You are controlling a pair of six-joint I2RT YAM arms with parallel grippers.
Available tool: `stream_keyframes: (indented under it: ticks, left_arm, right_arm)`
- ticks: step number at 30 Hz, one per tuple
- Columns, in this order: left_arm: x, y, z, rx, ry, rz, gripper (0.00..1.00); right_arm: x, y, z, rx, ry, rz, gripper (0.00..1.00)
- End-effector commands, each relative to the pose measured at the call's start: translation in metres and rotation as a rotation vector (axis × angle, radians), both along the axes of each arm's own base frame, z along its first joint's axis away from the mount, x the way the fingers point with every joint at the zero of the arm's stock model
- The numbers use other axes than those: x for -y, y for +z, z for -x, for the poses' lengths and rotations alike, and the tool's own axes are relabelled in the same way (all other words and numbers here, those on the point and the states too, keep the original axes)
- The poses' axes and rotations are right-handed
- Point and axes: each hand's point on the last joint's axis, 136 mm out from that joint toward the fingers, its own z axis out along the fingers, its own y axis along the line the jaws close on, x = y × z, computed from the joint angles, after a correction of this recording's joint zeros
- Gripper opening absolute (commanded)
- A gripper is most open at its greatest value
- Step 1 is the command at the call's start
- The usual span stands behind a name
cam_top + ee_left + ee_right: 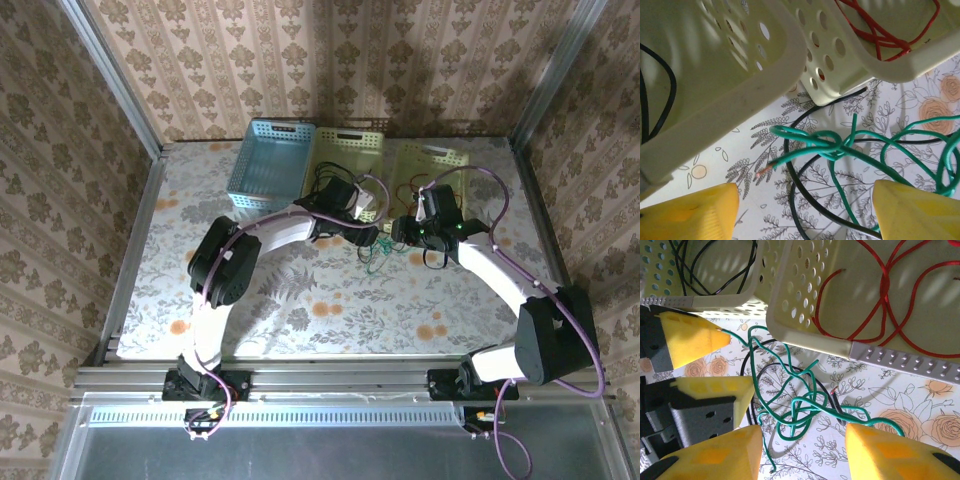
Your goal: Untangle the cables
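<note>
Left gripper [805, 192] jaws wide over the green cable [835, 147] knot on the desk [920, 107], loose black cable [840, 98] crossing it. Right gripper [804, 432] jaws part open, just beside. Risk: pinching both strands, or opposed pulls cinching the knot. Blue basket [262, 190] seemingly bare. Middle basket [350, 133] holds stowed black cable [673, 85]. Right basket [440, 152] holds red cable [900, 47].

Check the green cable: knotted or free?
Knotted. The left wrist view shows the green cable pulled through its own loops into a tight knot, lying on the table.
</note>
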Motion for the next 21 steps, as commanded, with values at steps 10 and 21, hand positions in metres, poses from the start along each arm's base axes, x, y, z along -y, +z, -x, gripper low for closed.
stream_keyframes:
  ticks: [10,21]
  left_arm:
    - [0.007,-0.028,0.018,-0.032,-0.089,-0.101,0.62]
    - [0.009,-0.031,0.019,-0.032,-0.092,-0.100,0.05]
  right_arm:
    - [0.006,0.012,-0.001,0.042,-0.018,0.009,0.48]
    - [0.008,-0.005,0.010,0.011,-0.022,0.014,0.48]
